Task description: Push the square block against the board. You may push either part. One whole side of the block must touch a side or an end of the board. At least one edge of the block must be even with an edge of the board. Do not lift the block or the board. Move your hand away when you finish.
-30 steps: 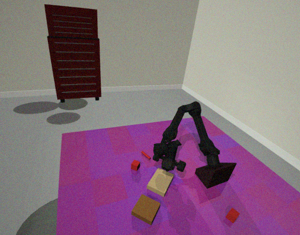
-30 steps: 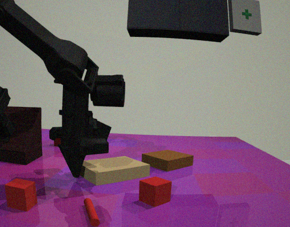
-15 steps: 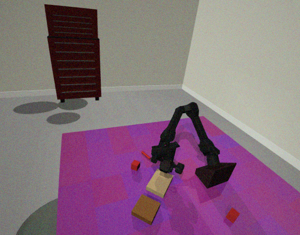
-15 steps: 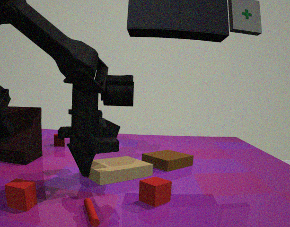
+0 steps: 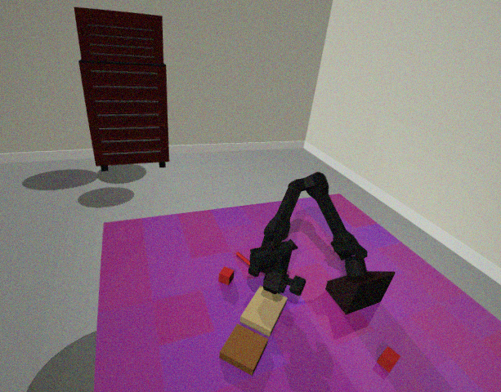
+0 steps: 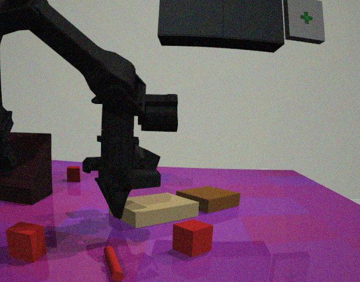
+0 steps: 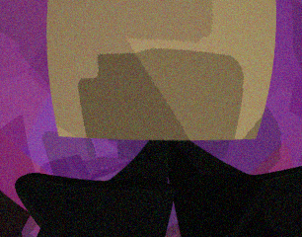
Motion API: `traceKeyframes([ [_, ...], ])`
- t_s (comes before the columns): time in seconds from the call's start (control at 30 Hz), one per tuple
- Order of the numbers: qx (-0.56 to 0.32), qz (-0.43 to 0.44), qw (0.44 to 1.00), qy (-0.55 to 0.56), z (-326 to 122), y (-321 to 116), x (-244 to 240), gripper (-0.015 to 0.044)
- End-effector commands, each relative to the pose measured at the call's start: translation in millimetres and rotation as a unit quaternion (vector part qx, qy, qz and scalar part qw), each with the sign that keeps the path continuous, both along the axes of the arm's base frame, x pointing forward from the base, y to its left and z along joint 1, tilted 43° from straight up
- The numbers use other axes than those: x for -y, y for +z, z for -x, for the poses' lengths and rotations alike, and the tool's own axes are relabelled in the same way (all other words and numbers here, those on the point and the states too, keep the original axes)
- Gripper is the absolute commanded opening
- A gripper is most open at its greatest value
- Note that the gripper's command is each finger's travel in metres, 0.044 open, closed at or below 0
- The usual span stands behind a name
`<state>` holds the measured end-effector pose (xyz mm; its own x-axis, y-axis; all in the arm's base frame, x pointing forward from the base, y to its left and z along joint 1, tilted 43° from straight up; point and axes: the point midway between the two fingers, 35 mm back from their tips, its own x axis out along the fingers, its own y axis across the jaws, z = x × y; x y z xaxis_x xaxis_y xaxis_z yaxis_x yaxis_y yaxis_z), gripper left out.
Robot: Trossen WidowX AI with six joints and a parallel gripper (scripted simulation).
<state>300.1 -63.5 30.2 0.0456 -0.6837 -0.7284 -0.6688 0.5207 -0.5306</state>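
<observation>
There is one square brown block and one pale board, flat on the surface, with a narrow gap between them. The gripper has its fingers together, at the board's other end. In the exterior view I count three red cubes and one red rod.

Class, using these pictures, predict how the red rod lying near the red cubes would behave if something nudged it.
The red rod would probably roll if nudged from the side, since it looks round and lies lengthwise. Its straight shape suggests it is stiff. Being slim, it is probably light.
</observation>
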Motion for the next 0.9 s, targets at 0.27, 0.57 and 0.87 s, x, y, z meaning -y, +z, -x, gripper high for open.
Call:
traceKeyframes([
  [0.27, 0.002, -0.004, 1.000, -0.001, -12, -10, -9, 0.0000],
  [0.57, 0.002, -0.004, 1.000, -0.001, -3, -3, -2, 0.0000],
  [0.87, 0.001, -0.004, 1.000, -0.001, 7, 4, 6, 0.0000],
])
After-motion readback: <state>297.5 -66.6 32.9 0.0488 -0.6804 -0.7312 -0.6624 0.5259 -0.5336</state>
